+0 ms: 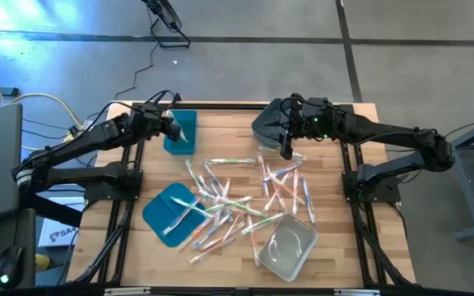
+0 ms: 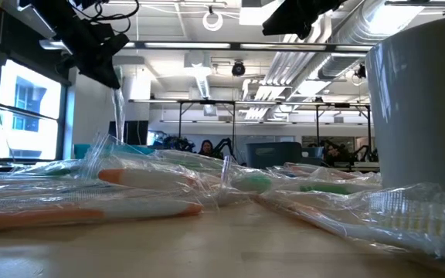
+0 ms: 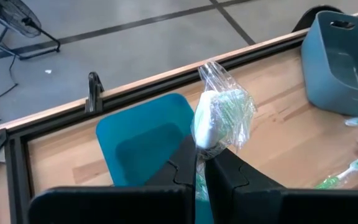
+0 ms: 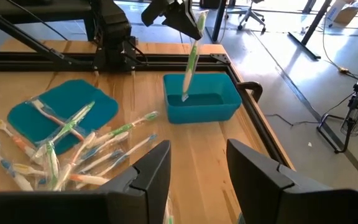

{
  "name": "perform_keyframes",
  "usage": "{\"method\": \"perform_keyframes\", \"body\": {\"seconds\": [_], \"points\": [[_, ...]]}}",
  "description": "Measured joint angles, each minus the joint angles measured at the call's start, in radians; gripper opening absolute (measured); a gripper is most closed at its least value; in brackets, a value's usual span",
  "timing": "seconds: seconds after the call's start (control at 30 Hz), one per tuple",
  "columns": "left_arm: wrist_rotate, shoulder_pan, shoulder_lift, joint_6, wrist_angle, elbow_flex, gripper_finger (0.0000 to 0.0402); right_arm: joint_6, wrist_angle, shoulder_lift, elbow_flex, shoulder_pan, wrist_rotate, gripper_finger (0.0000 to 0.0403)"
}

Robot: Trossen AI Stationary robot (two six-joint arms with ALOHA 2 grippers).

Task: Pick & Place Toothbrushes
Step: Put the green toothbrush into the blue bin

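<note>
I have the left gripper point(image 4: 188, 15) clenched on a green wrapped toothbrush point(image 4: 190, 62) hanging directly over the teal bin point(image 4: 202, 98), while my right gripper point(image 1: 287, 153) waits released beside the grey bin point(image 1: 267, 123), with the other toothbrushes point(image 1: 237, 205) scattered across the middle of the table point(image 1: 220, 131).

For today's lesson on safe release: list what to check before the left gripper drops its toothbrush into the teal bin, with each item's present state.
1. Left gripper shut on green toothbrush: ok.
2. Toothbrush hangs over the teal bin: ok.
3. Bin upright, mouth unblocked: ok.
4. Right gripper open, away from the bin: ok.
5. Brush tip already touching the bin floor: cannot tell.
</note>
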Motion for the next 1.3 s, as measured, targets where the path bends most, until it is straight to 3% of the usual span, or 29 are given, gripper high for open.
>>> {"method": "perform_keyframes", "body": {"seconds": [0.63,1.3], "points": [[-0.023,-0.001,0.006,-0.005,0.0,0.0,0.0009,0.0,0.001,0.0,0.0,0.0,0.0,0.0148],[-0.002,-0.001,0.177,-0.074,0.033,0.0,0.0009,0.0,-0.005,0.0,0.0,0.0,0.0,0.0148]]}}
